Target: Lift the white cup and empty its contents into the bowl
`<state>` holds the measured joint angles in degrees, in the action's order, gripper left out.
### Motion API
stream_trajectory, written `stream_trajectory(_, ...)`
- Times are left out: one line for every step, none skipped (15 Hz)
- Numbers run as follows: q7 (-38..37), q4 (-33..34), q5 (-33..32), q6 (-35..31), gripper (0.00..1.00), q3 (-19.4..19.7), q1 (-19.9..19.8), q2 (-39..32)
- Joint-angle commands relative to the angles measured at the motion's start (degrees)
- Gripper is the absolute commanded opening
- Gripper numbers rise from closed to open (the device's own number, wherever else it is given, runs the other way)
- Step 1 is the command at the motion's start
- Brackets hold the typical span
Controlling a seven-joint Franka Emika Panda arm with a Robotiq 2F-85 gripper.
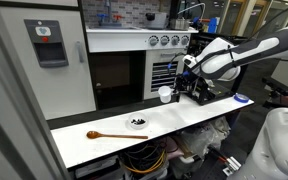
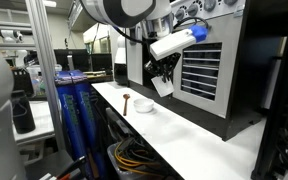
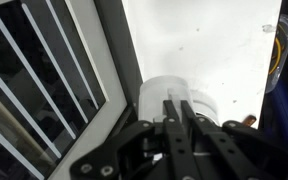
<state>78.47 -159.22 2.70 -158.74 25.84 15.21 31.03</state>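
White cup: carried clear of the bench near its back edge, tool pinching its rim, seemingly for tipping over the bowl.

No legible text, brand or number anywhere. Red mark on grey panel, well away from the fingers, too small to read; dials above the fingers unreadable too.

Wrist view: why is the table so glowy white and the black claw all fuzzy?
In the wrist view, bright light washes out the table, so it glows plain white; the gripper sits very close to the lens, so it looks soft; the white cup nearly blends into the table.
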Motion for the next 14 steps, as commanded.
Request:
stream_trajectory(7.6, 0.0, 6.7, -1.3, 0.02, 5.2, 4.7, -1.0)
stream_trajectory(9.1, 0.0, 8.0, -0.7, 0.02, 6.0, 5.3, -1.1)
stream_trajectory(10.3, 0.0, 9.0, -0.4, 0.02, 6.4, 5.7, -1.3)
stream_trajectory(11.5, 0.0, 9.9, -0.2, 0.02, 7.0, 6.3, -1.4)
stream_trajectory(12.5, 0.0, 10.7, -0.1, 0.02, 7.4, 6.7, -1.6)
stream_trajectory(13.5, 0.0, 11.7, -0.1, 0.02, 8.0, 7.3, -1.8)
stream_trajectory(14.6, 0.0, 12.8, 0.0, 0.02, 8.7, 8.0, -1.9)
stream_trajectory(15.9, 0.0, 14.2, -0.1, 0.02, 9.7, 9.0, -2.1)
stream_trajectory(17.2, 0.0, 15.5, -0.2, 0.02, 10.6, 9.9, -2.4)
stream_trajectory(18.8, 0.0, 17.2, -0.4, 0.02, 11.9, 11.1, -2.7)
stream_trajectory(19.2, -0.1, 17.4, -0.6, 0.02, 13.8, 12.8, -2.9)
stream_trajectory(20.4, -0.1, 18.6, -0.7, 0.02, 15.2, 14.1, -3.2)
stream_trajectory(21.2, -0.1, 19.4, -0.8, 0.02, 16.6, 15.3, -3.3)
stream_trajectory(21.9, -0.1, 20.0, -0.7, 0.02, 17.9, 16.5, -3.5)
